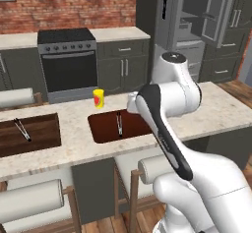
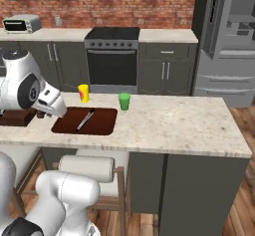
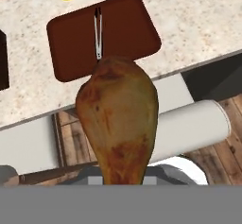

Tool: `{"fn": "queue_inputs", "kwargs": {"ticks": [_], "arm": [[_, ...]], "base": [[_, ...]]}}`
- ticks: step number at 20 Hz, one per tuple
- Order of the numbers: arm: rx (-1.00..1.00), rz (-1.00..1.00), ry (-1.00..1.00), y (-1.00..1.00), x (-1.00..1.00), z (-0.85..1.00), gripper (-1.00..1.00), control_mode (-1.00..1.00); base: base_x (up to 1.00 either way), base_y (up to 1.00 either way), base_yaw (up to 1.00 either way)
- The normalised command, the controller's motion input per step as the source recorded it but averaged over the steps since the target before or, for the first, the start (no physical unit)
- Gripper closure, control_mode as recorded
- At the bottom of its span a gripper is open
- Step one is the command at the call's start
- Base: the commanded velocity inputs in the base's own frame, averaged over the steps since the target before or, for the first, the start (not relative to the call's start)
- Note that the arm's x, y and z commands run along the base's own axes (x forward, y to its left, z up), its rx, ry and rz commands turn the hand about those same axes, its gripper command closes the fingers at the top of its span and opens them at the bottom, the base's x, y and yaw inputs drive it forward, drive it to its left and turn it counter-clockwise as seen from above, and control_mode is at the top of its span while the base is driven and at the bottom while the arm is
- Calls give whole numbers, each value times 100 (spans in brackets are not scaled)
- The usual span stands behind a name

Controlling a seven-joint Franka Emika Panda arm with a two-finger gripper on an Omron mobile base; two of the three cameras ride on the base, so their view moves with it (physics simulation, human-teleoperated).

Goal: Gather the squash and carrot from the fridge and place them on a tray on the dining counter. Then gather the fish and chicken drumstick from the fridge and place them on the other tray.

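the fingers are closing on a chicken drumstick (image 3: 118,124), a plump, pear-shaped piece with glossy, mottled brown skin, its narrow end running down toward the hand and its broad, rounded end pointing up in the hand view. it is hanging in the air just off the near edge of the worktop (image 3: 198,24), over a stool with a flat pale seat, a cylindrical padded backrest (image 3: 189,128) and a wooden frame.

the worktop is a pale, speckled stone slab. lying flat on it is a dark brown tray (image 3: 118,34), rectangular with rounded corners and a smooth matte surface, and a slim pair of metal tongs (image 3: 98,31) is resting across the middle of it. in the left base view a second tray (image 1: 39,133) of a darker, wood-grained brown is sitting further left on the worktop, with its own tongs (image 1: 22,130) on it. beyond the first tray a yellow cup (image 2: 83,93) and a green cup (image 2: 124,101) are standing upright, well apart from each other.

behind the worktop a steel stove (image 2: 112,60) is standing against a red brick wall (image 2: 149,11), and the tall grey fridge (image 1: 197,25) is showing its doors open with its shelves exposed.
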Motion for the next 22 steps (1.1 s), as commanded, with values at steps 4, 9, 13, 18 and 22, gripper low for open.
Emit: {"fn": "queue_inputs", "kwargs": {"ticks": [4,9,13,18,22], "arm": [[-3,0,0,15,43,-43,100,-100],[-2,0,0,8,43,-36,100,-100],[0,0,0,0,52,-31,100,-100],[0,0,0,3,60,-28,100,-100],[0,0,0,5,63,-29,100,-100]], "base": [[0,0,0],[0,0,0],[0,0,0],[0,0,0],[0,0,0]]}}
